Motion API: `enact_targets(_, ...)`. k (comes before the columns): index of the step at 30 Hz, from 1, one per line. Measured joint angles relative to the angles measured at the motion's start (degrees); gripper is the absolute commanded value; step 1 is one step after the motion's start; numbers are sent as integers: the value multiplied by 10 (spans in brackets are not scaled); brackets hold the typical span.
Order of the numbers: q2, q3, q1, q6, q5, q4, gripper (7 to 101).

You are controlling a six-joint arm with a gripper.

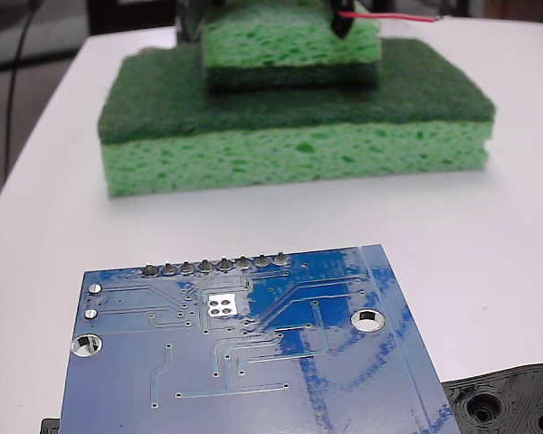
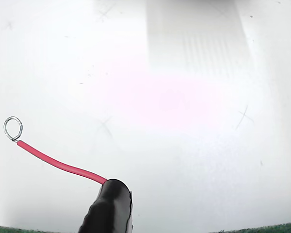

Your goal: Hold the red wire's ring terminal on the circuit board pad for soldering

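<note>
1. Fixed view, left to centre: a large bright-green cellulose sponge with a dark-green scouring top [image 1: 294, 136] lies on the white work table [image 1: 516, 271]. A smaller sponge of the same green make [image 1: 291, 45] is stacked on it toward the rear.
2. Fixed view, foreground: the glossy blue rectangular circuit board [image 1: 253, 362] lies nearest the camera. A row of grey solder points runs along its far edge, a small silver square pad sits near its middle, and round mounting holes sit at its left and right.
3. Fixed view, lower right: a black plastic part with holes [image 1: 507, 402] lies just beside the board's right corner.
4. Fixed view, upper right: the black gripper tip [image 1: 342, 20] shows at the top edge, over the smaller sponge, well apart from the board. The thin red insulated wire [image 1: 389, 16] runs rightward from it.
5. Wrist view, left to centre: the small silver ring terminal [image 2: 13, 128] hangs free over bare white table. The red wire [image 2: 63, 165] slopes down-right from it into the gripper [image 2: 109, 206].
6. Gripper state: clenched on the red wire; the jaws themselves are not distinguishable.
7. The ring terminal touches no pad.
</note>
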Motion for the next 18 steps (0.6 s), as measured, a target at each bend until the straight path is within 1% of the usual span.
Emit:
enact_targets(3, 0, 0, 16, -12, -5, 0, 1003)
enact_targets(7, 0, 0, 14, -12, -21, 0, 1003)
enact_targets(18, 0, 0, 12, -13, -21, 0, 1003)
